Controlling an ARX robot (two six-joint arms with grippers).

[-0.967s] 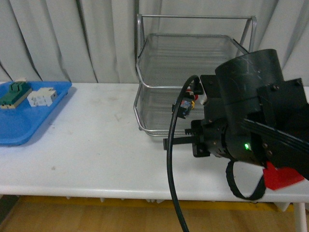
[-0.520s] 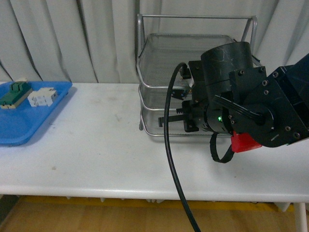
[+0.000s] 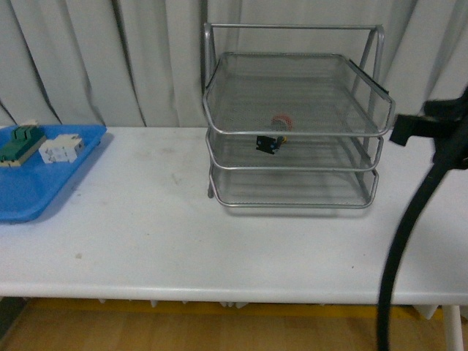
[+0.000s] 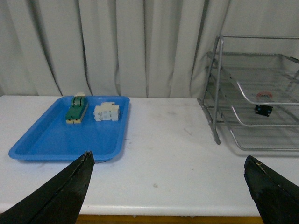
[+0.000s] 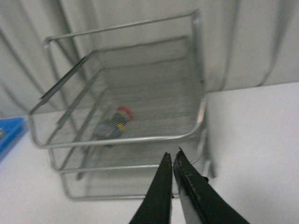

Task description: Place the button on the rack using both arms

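The button [image 3: 272,139] lies on its side in the rack [image 3: 292,124], on the middle tier, red cap toward the far side and dark body nearer, seen through the mesh of the top tier. It is free of both grippers.

The right gripper [image 5: 174,179] hangs in front of the rack's near right corner, its jaws pressed together with nothing between them; the button [image 5: 114,123] sits well beyond and left of their tips.

The left gripper [image 4: 168,182] has its jaws spread wide over the bare white table [image 4: 168,154], the button [image 4: 264,107] far off to its right inside the rack [image 4: 252,93].

Only the left wrist view shows the blue tray [image 4: 46,140] whole, with a green-and-cream block [image 4: 76,108] and a white block [image 4: 106,112] at its far end. The front view shows just a bit of the right arm [image 3: 439,139] and its black cable [image 3: 402,241] at the right edge.
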